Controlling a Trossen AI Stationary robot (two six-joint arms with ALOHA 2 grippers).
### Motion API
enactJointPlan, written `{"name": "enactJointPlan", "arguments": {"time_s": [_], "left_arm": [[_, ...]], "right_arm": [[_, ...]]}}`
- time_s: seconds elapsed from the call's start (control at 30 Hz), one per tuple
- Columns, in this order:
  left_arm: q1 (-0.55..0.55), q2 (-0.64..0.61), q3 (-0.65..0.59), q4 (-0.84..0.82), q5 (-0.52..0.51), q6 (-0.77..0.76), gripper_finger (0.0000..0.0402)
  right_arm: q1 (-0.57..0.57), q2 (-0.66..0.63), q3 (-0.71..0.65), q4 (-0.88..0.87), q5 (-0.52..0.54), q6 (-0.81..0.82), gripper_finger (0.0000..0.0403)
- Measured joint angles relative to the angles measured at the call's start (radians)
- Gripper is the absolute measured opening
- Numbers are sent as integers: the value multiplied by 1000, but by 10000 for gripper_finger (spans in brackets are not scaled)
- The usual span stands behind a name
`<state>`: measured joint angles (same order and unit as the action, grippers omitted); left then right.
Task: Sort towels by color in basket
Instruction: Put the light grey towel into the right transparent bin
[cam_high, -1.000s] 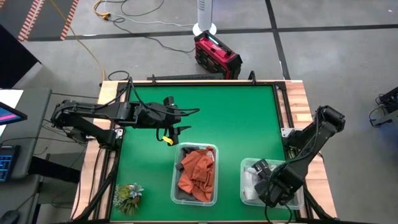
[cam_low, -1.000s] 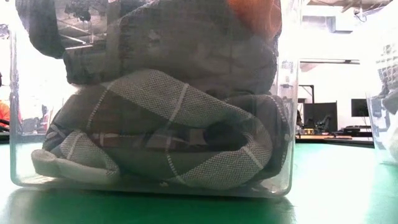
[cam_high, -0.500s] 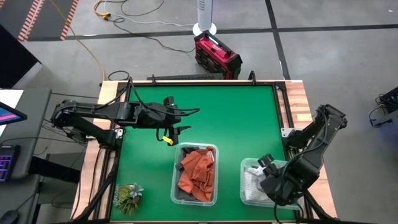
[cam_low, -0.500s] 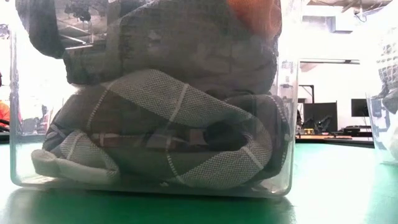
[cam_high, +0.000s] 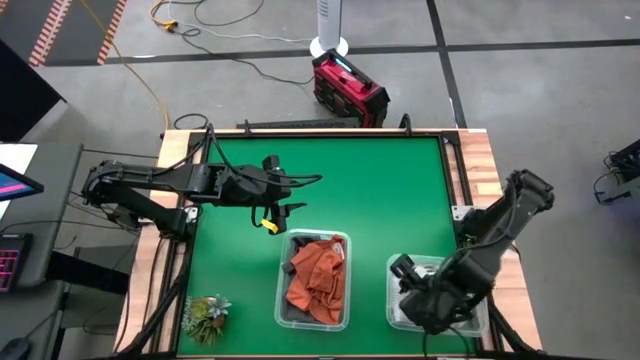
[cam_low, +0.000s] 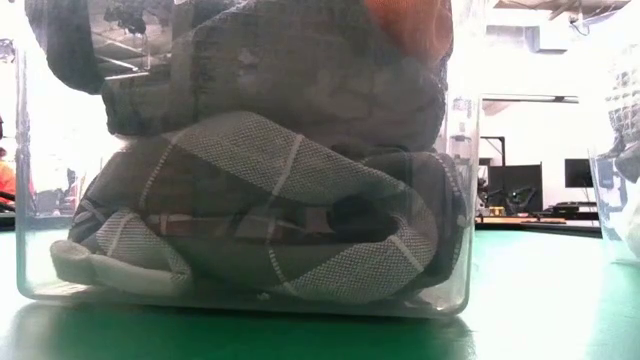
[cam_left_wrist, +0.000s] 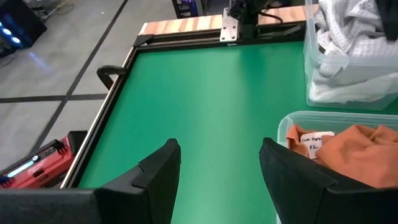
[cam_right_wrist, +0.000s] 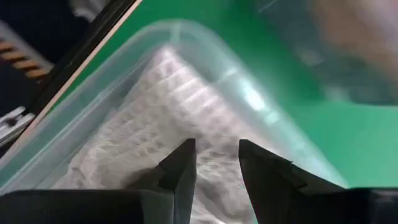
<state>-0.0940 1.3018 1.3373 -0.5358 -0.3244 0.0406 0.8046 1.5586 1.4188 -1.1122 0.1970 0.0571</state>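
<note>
Two clear plastic bins sit near the front of the green surface (cam_high: 360, 190). The middle bin (cam_high: 316, 279) holds rust-orange towels (cam_high: 318, 280) on top, and the low view shows grey towels (cam_low: 260, 225) packed under them. The right bin (cam_high: 398, 290) holds white towels (cam_left_wrist: 348, 37).

The right gripper (cam_right_wrist: 216, 163) is down over the right bin, just above the white towels. Its two dark fingers have a small gap between them and nothing is in that gap, so it is open and holds no towel. The left gripper (cam_left_wrist: 217, 168) hangs over bare green surface, near the middle bin. Its fingers are wide apart and empty.

The towels look soft, light and floppy. They will not break. They should bend and droop when lifted, and one may drag another along. The best place to pinch is probably a raised fold or a bunched edge, not a flat spot.

The white towels have a bumpy waffle weave. The grey ones have a fine knit with pale stripes and lie in thick rolls. The orange ones look smooth and crumpled, and one has a small white tag (cam_left_wrist: 317, 140). The bins are hard, see-through and shiny, with round corners. A small green plant tuft (cam_high: 206, 315) lies at the front left corner.
</note>
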Motion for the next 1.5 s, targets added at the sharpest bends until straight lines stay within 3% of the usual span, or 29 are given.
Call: {"name": "enactJointPlan", "arguments": {"time_s": [0.13, 0.27, 0.53, 0.73, 0.9, 1.0, 1.13, 1.27, 1.5], "left_arm": [[0, 0, 0, -2, 0, 0, 208], [0, 0, 0, -7, 0, -2, 208], [0, 0, 0, -7, 0, -4, 208], [0, 0, 0, -38, 0, -28, 208], [0, 0, 0, -56, 0, -38, 208], [0, 0, 0, -56, 0, -38, 208], [0, 0, 0, -50, 0, -38, 208], [0, 0, 0, -37, 0, -38, 208], [0, 0, 0, -35, 0, -37, 208]], "right_arm": [[-25, 17, -108, 105, -109, -13, 155], [-37, 18, -140, 114, -144, -13, 147], [-28, 9, 85, -245, -144, 122, 137], [48, 1, 84, -355, -200, 284, 131], [119, 2, -24, -274, -248, 381, 120], [147, 1, -132, -136, -263, 393, 111], [145, 2, -250, 13, -362, 413, 96], [136, 1, -231, -140, -405, 474, 82], [138, -2, -58, -448, -384, 576, 75]]}}
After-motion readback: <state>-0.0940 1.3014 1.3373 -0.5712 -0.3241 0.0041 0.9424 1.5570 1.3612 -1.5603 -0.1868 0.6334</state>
